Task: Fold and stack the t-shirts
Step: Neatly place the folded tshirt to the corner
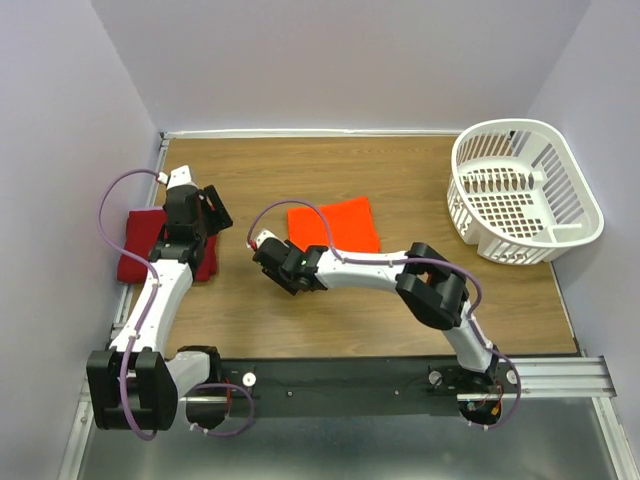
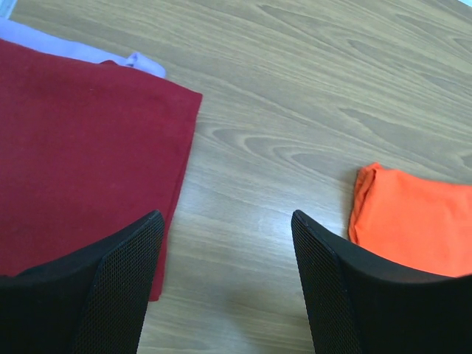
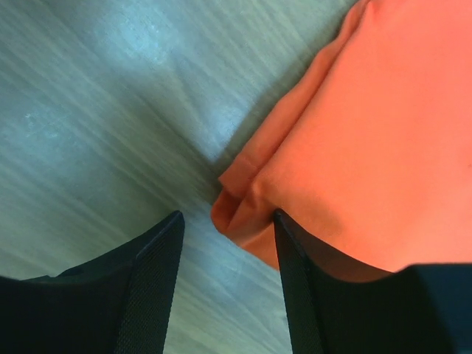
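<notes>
1. Wood-grain brown tabletop stretched between pale lilac walls, with both arms reaching out over it from the near edge.
2. The left gripper had its two black fingers spread wide with nothing between them. In its wrist view only bare wood showed in the gap of the left gripper.
3. The folded dark crimson red cloth t-shirt lay flat just to the left of that gripper. Its near edge ran under the left finger in the wrist view, where the crimson cloth filled the left side.
4. The folded bright orange-red cloth t-shirt lay ahead and to the right of the left gripper, well apart from the crimson one. Its corner showed past the right finger.
5. The right gripper was also parted. In its wrist view the right gripper straddled a layered corner of the orange-red shirt, and the rest of the cloth spread to the right of it.
6. Whether either finger touched that cloth could not be told.
7. A white plastic lattice laundry basket stood far to the right of both grippers.
</notes>
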